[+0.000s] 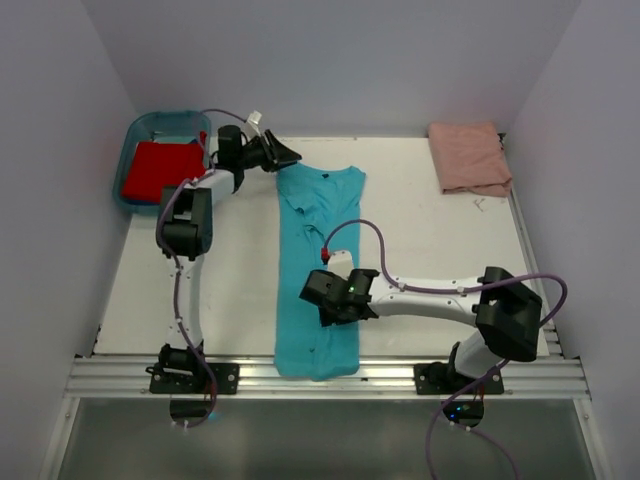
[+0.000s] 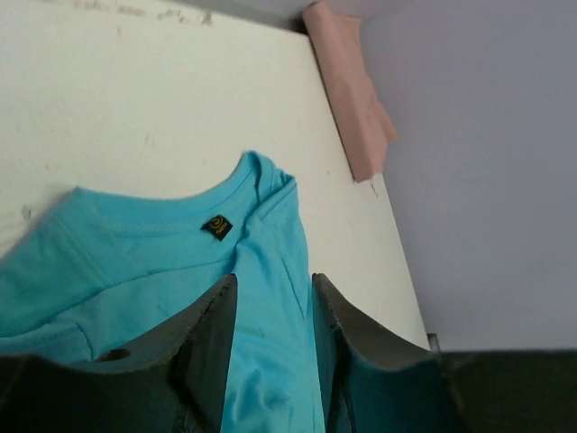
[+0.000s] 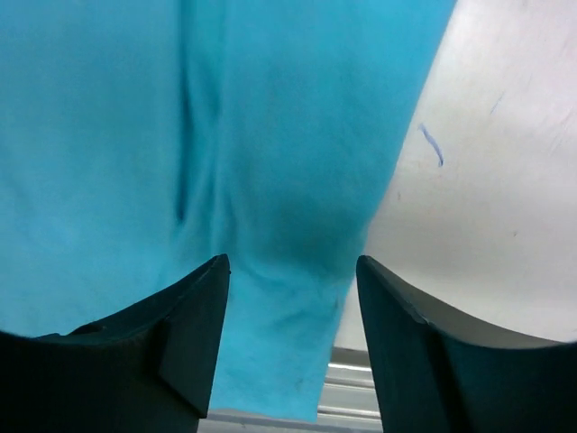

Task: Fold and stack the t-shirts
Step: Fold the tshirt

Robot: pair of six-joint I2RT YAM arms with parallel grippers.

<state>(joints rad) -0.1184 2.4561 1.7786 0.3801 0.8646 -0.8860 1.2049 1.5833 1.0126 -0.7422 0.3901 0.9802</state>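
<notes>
Right gripper (image 3: pixel 293 271) hangs open low over the turquoise t-shirt (image 1: pixel 298 265). Its jaws are wide apart with nothing pinched, just cloth underneath. Left gripper (image 2: pixel 275 287) is open too, with a narrower gap. It sits at the collar end, with the little dark neck label (image 2: pixel 216 226) just ahead of it.

The shirt lies on the counter (image 1: pixel 430 240) as a long narrow strip. Its long axis runs from the near edge toward the back, collar far, hem lapping over the near rail. So the right arm is closer to the hem half and the left arm to the collar. My guess is the next fold goes end to end along that length.

Pink t-shirt (image 1: pixel 470 158) is already folded at the far right corner, well apart. Red t-shirt (image 1: pixel 160 170) sits in the blue tub (image 1: pixel 135 135) at far left.
</notes>
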